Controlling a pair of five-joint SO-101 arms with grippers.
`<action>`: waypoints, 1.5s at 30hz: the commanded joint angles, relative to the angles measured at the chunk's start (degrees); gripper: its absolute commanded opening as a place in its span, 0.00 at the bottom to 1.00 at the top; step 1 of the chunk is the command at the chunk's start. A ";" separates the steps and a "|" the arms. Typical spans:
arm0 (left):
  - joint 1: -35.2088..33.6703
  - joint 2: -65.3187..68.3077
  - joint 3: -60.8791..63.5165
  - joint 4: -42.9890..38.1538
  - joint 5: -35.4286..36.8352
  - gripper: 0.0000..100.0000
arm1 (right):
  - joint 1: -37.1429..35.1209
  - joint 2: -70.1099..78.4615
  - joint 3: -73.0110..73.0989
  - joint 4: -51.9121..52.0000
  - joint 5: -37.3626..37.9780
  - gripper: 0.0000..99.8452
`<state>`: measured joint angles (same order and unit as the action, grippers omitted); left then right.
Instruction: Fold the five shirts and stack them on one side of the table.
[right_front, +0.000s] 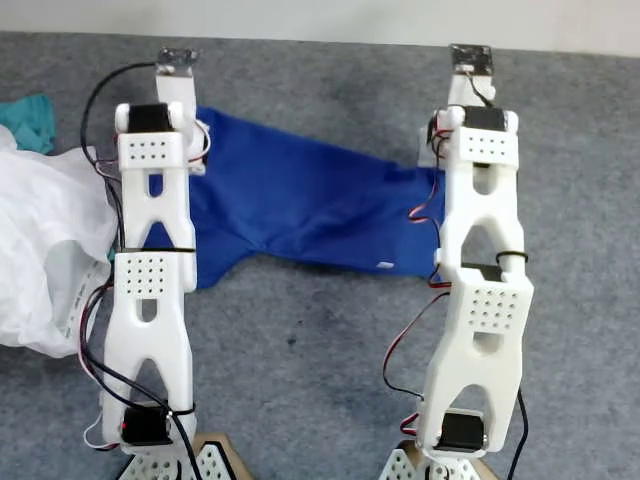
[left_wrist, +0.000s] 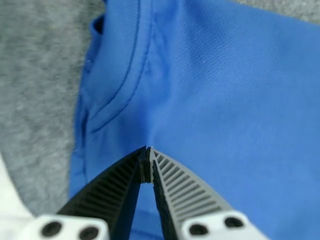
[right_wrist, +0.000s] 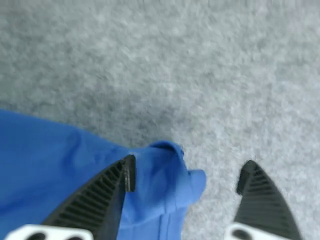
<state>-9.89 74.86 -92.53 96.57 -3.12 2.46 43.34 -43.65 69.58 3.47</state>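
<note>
A blue shirt (right_front: 300, 200) lies spread on the grey table between the two arms. In the left wrist view my left gripper (left_wrist: 148, 154) is shut, its tips over the blue shirt (left_wrist: 230, 90) close to a stitched hem. My right gripper (right_wrist: 190, 172) stands open over the shirt's other end. One of its fingers (right_wrist: 107, 195) is above the blue fabric, and the other is above bare grey table. A small folded corner of the blue shirt (right_wrist: 172, 175) lies between them. In the high view both white arms hide their grippers.
A crumpled white plastic bag (right_front: 40, 250) lies at the table's left edge beside the left arm, with a teal shirt (right_front: 30, 115) behind it. Grey table (right_front: 320, 340) lies open between the arms and to the right of the right arm.
</note>
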 joint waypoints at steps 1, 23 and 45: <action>1.27 0.22 -1.63 -2.99 0.62 0.01 | -1.27 -1.01 -2.95 -3.03 0.09 0.19; 3.21 8.48 -1.54 -7.12 0.70 0.01 | 2.95 7.87 -1.54 -8.13 0.70 0.01; 3.65 10.95 -1.63 -7.91 0.70 0.01 | 13.41 7.96 -4.70 -9.80 3.43 0.01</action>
<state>-7.34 85.23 -93.85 90.42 -2.95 13.45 52.57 -45.05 61.41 6.29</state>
